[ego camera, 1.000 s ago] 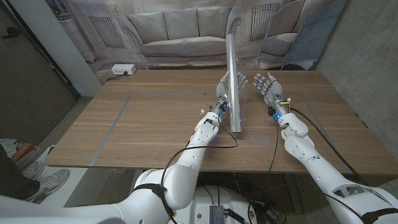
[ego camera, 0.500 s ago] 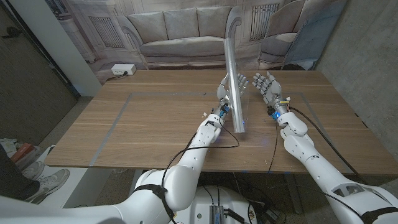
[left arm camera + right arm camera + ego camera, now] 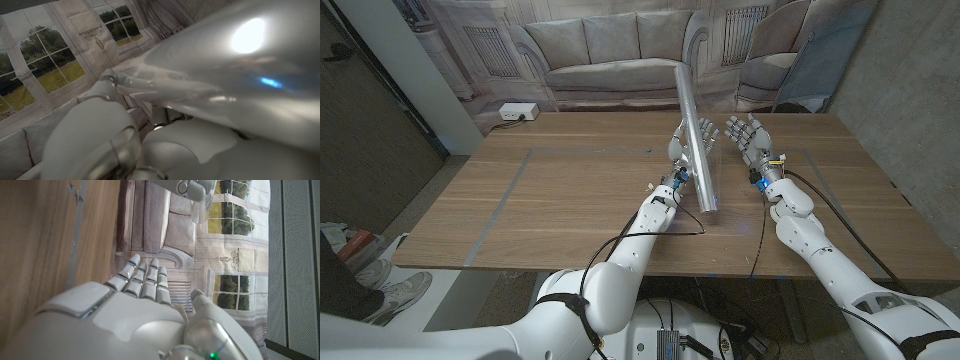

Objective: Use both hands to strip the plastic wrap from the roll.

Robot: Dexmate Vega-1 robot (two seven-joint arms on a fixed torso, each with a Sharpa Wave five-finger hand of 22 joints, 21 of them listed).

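Left hand [image 3: 685, 147] fingers grasping tilted roll [image 3: 698, 140] above bench [image 3: 570, 200]; right hand [image 3: 748, 140] released at three o'clock, apart.

The head view is evenly, softly lit, with faint shadows and bowed edges. In the left wrist view, a white glare spot is seen upper right on the shiny, plastic-wrapped silver roll [image 3: 240, 75], blurred by closeness.

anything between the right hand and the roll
In the head view the open right hand stands beside the roll, with the left hand's fingertips, a hanging flap of clear wrap and bare table between.
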